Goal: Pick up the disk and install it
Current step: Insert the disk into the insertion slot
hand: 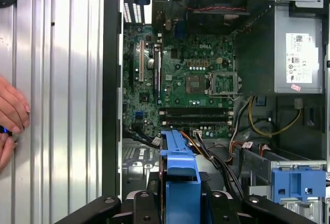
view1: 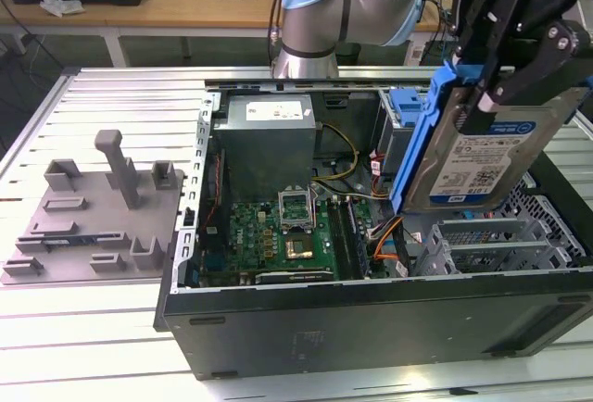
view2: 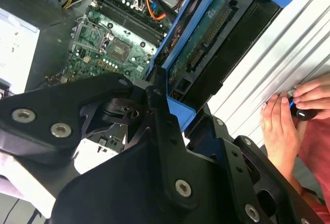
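The pick-up part looks finished: the hand (view1: 474, 87) is clamped on the disk (view1: 482, 157), one finger on the labelled face and the other behind. It holds the disk tilted in the air above the open computer case (view1: 371, 319), over the end at the exterior view's right and clear of the slatted worktop (view1: 111, 96). Installing is not yet done. The disk appears to touch nothing inside the case and hangs above the grey drive cage (view1: 491, 240), near another blue carrier (view1: 408, 106) and off to one side of the motherboard (view1: 287, 231). In the first wrist view its blue frame (hand: 180, 167) points into the case.
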Motion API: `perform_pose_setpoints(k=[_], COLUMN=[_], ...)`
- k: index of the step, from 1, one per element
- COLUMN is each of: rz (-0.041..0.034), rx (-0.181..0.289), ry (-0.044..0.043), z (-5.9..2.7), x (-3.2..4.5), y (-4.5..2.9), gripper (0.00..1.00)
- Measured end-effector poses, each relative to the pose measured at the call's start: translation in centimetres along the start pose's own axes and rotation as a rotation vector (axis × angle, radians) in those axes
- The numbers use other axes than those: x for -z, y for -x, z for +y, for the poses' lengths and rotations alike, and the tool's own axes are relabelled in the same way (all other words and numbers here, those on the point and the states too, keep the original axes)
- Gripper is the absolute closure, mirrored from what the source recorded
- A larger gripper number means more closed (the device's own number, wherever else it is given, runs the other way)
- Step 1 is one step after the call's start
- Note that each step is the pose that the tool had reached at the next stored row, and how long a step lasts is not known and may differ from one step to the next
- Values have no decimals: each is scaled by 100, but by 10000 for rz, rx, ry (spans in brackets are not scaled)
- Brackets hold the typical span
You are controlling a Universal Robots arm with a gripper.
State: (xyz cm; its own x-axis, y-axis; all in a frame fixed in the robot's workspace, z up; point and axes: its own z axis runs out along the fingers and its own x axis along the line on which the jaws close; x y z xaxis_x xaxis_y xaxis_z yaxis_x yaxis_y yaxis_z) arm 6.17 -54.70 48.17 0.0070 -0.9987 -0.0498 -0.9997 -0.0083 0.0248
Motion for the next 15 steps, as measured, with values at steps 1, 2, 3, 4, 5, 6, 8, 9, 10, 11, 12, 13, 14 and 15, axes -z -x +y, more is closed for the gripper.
perform_pose_setpoints(k=[1, 2, 3, 4, 5, 6, 8, 9, 10, 11, 12, 13, 14, 15], rz=[-10, -19, -29, -37, -43, -48, -51, -52, -54, -55, -57, -58, -58, -59], rx=[0, 1, 1, 2, 2, 1, 1, 1, 2, 2, 2, 1, 2, 1], ry=[0, -1, -1, -1, -1, -1, -1, -1, -1, -1, -1, -1, -1, -1], z=[-19, -40, -63, -86, -106, -137, -186, -211, -231, -271, -305, -323, -344, -364], x=[0, 1, 2, 3, 4, 5, 6, 7, 7, 9, 10, 10, 11, 12], y=[-4, -9, -14, -18, -22, -27, -33, -36, -39, -42, -46, -48, -50, -52], gripper=[63, 63, 63, 63, 63, 63, 63, 63, 63, 63, 63, 63, 63, 63])
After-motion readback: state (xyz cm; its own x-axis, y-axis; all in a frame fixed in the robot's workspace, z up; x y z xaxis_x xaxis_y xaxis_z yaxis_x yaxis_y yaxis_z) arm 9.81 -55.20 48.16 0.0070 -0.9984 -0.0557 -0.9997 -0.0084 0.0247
